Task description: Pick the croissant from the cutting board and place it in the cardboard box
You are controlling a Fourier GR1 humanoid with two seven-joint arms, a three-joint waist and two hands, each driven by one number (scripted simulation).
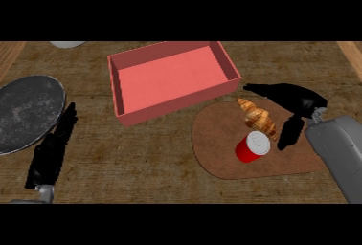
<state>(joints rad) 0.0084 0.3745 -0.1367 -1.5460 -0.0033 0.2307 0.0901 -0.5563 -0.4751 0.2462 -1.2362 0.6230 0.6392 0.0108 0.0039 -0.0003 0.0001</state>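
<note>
The wooden table carried an open pink box and a brown cutting board. On the board lay the croissant beside a red can — the right hand spread around it, perhaps touching. The left hand rested flat — fingers straight.

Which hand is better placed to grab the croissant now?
The right hand, probably: it sits open right beside the croissant on the cutting board. The left hand lies across the counter.

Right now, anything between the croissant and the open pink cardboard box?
No. In the head view, only bare brown cutting board and wooden counter separate the golden croissant from the pink cardboard box.
</note>
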